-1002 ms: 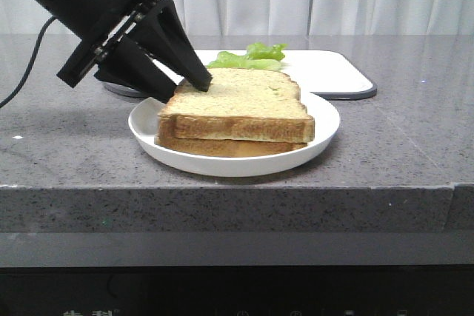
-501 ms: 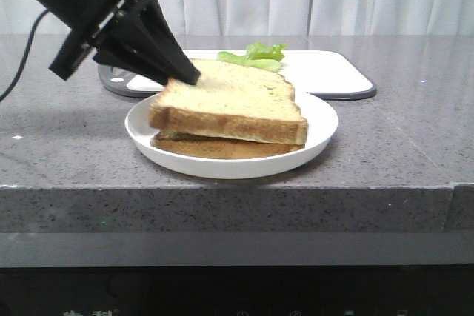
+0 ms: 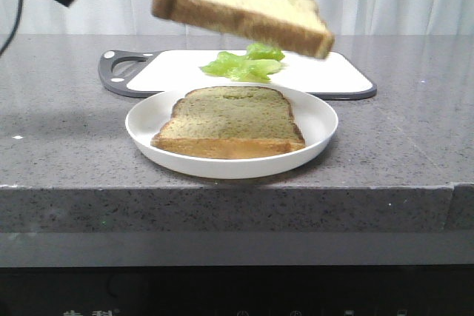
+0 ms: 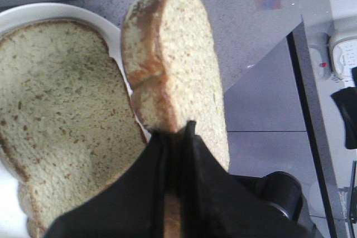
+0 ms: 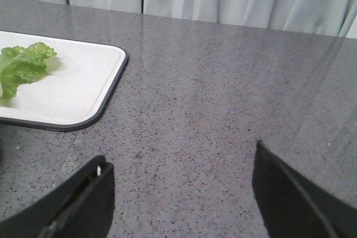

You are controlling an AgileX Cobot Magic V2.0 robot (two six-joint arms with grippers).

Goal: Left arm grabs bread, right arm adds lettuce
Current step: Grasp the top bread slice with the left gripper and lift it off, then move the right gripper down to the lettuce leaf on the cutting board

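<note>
Now the left hand (image 4: 175, 137) pinches the bread (image 3: 244, 7) by one corner, high in the upper part of the front frame. The slice looks light but soft, so it may tear. The right hand (image 5: 181, 193) stands spread; the limp lettuce (image 3: 244, 64) on the board wants a gentle grip at its middle.

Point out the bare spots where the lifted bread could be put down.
Open counter right of the plate, and more left of it. The cutting board is bare right of the lettuce. The plate is mostly covered by the lower slice. The left gripper holds the bread above.
</note>
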